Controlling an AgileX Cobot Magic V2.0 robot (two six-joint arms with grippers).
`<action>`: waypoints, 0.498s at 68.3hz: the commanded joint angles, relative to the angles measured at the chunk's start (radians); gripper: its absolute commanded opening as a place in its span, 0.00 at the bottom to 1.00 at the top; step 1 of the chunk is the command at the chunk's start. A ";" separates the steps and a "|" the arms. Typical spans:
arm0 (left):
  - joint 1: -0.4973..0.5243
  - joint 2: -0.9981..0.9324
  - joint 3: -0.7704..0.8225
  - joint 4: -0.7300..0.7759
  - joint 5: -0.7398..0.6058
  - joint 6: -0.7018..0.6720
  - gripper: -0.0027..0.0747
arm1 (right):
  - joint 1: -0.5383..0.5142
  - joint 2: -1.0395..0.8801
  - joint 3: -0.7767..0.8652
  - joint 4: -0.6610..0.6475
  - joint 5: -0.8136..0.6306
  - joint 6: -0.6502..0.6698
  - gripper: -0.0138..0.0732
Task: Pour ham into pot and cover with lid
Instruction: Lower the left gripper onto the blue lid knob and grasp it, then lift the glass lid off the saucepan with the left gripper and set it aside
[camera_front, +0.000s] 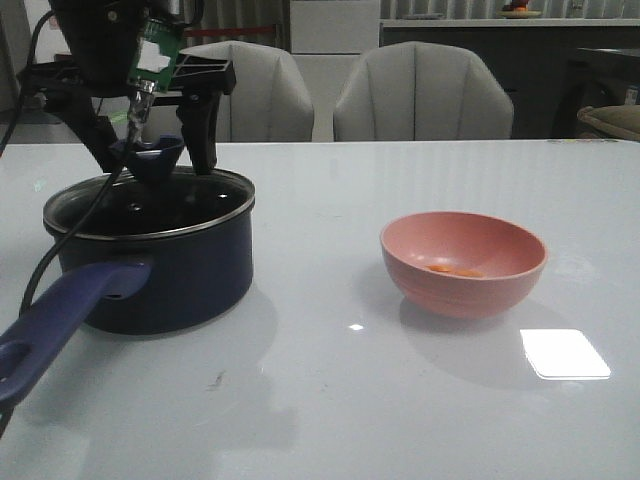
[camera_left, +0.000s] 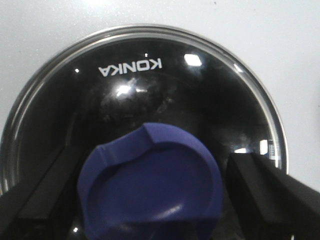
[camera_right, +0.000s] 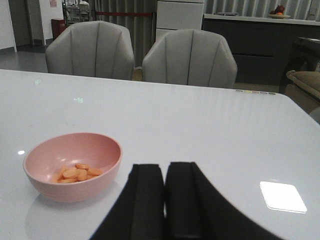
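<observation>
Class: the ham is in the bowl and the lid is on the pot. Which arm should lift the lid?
Left. Its gripper straddles the lid's knob; the right gripper is shut, away from the pot.

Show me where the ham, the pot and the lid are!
ham (camera_right: 76, 173): right wrist view, middle of the slices inside the bowl.
pot (camera_front: 190, 275): front view, its dark side wall.
lid (camera_left: 165, 90): left wrist view, the dark glass.

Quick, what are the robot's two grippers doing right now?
Left gripper: open around the lid knob, fingers apart from it.
Right gripper: shut, holding nothing.
</observation>
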 joint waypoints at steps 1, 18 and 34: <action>-0.005 -0.037 -0.053 -0.010 -0.006 -0.011 0.72 | -0.005 -0.020 -0.005 -0.011 -0.087 -0.001 0.34; -0.005 -0.037 -0.053 -0.006 -0.006 -0.011 0.46 | -0.005 -0.020 -0.005 -0.011 -0.087 -0.001 0.34; -0.005 -0.067 -0.054 0.005 -0.006 -0.011 0.46 | -0.005 -0.020 -0.005 -0.011 -0.087 -0.001 0.34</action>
